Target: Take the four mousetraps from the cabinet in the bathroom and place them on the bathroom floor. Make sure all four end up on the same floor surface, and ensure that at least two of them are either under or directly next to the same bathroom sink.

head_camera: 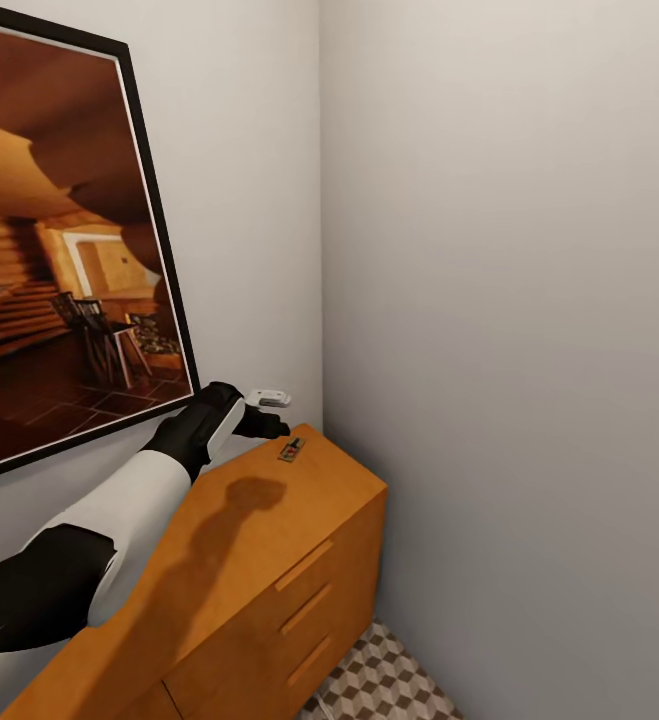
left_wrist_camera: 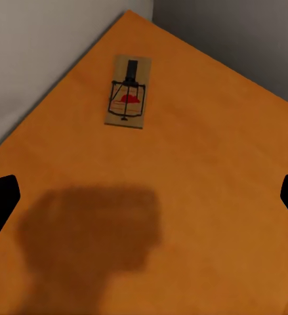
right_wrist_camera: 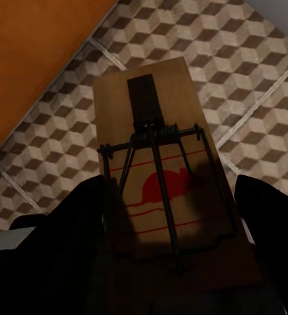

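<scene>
Mousetrap (left_wrist_camera: 128,92): flat wooden slab, dark wire, red mark; lies near cabinet top's (left_wrist_camera: 203,170) far corner.
Left gripper (head_camera: 272,412): fingers spread wide, empty, above the top, just short of it.
Right gripper (right_wrist_camera: 176,262): clamps second mousetrap (right_wrist_camera: 162,177) above cube-patterned floor (right_wrist_camera: 248,72).

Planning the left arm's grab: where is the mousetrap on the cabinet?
In the head view, the mousetrap lies flat on the cabinet top near its far corner, just beyond the left gripper.

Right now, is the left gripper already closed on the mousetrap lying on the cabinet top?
No: in the left wrist view the mousetrap lies free on the cabinet, ahead of the left gripper, whose fingertips stand wide apart.
</scene>
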Motion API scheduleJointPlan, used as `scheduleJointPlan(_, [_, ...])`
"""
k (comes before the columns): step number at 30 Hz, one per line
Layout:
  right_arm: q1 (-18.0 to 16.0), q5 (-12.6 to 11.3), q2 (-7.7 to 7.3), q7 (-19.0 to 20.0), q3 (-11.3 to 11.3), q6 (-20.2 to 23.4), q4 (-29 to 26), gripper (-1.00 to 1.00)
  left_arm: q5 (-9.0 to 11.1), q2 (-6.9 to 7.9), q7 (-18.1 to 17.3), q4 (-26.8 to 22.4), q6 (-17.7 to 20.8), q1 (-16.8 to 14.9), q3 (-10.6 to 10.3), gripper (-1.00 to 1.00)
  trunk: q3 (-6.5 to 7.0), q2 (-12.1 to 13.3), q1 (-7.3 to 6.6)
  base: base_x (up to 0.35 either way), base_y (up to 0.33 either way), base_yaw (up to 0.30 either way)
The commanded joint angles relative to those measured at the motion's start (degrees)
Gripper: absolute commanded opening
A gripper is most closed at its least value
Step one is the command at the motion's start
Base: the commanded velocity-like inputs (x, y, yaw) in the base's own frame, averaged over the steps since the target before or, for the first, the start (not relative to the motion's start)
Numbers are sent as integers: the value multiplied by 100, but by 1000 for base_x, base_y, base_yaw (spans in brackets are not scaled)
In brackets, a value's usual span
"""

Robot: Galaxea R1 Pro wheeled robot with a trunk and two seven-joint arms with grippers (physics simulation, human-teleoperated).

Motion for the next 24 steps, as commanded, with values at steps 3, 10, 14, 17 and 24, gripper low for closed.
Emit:
scheduleJointPlan(3, [-7, -61, 7, 17, 36, -14, 14, -100, 27, 4, 6, -2, 20, -6, -20, 100, -13, -13, 4, 0, 0, 0])
scheduleJointPlan(10, [-7, -61, 62, 60, 37, 322, 16, -100, 25, 4, 6, -1, 20, -6, -20, 100, -13, -13, 4, 0, 0, 0])
scheduleJointPlan(14, [-7, -61, 58, 72, 37, 480, 12, -100, 24, 4, 6, -3, 20, -6, -25, 100, -13, -13, 4, 0, 0, 0])
scheduleJointPlan(17, [-5, -61, 56, 75, 37, 504, 10, -100, 24, 4, 6, -3, 20, -6, -28, 100, -13, -13, 4, 0, 0, 0])
scheduleJointPlan(24, [-7, -61, 60, 76, 36, 510, 8, -100, 27, 0, 9, 9, 20, -6, -28, 100, -13, -13, 4, 22, 0, 0])
